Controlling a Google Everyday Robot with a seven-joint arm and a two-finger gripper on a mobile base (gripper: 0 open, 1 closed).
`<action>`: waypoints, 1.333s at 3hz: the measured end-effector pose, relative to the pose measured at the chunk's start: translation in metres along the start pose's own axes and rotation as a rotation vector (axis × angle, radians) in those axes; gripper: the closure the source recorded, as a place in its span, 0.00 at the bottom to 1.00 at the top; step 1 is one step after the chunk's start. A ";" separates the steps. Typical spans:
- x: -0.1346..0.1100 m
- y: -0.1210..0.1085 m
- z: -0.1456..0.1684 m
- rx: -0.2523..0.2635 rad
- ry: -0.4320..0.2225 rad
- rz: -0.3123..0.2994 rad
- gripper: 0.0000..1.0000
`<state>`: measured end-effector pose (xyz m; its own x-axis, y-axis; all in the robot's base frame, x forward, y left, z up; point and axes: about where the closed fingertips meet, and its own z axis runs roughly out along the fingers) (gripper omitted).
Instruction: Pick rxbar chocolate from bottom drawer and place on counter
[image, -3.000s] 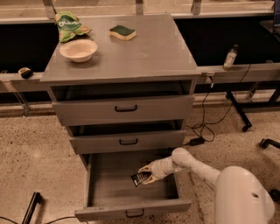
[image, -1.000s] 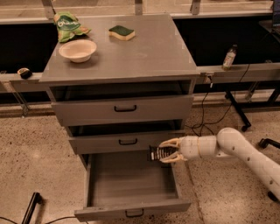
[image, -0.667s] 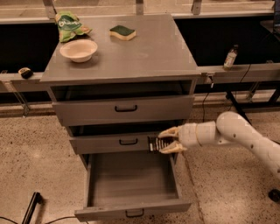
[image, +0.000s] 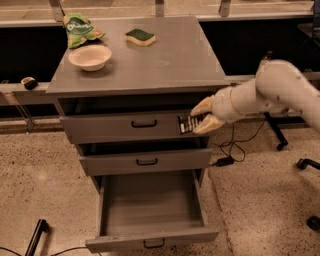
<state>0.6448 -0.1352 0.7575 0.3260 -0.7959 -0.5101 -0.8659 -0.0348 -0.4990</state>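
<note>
rxbar chocolate (image: 185, 124) horizontal, leftward from gripper (image: 197, 121)

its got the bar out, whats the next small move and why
Probably raise the end effector straight up. It is shut on the small flat black rxbar chocolate wrapper bar, level with the top grey drawer front, below the flat grey metal counter top. The deep grey bottom drawer stands open with no bar in it, so only lifting and placing seem left.

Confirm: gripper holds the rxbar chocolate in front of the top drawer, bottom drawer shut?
Not shut: the camera view shows the bottom drawer standing open. The rest is right: the gripper grips the rxbar chocolate in front of the top drawer.
</note>
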 end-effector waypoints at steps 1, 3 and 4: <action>-0.010 -0.058 -0.036 -0.057 0.055 0.011 1.00; -0.032 -0.142 -0.081 0.047 -0.019 0.043 1.00; -0.040 -0.170 -0.083 0.146 -0.089 0.084 1.00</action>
<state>0.7476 -0.1477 0.9205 0.2924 -0.7357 -0.6109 -0.8293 0.1231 -0.5451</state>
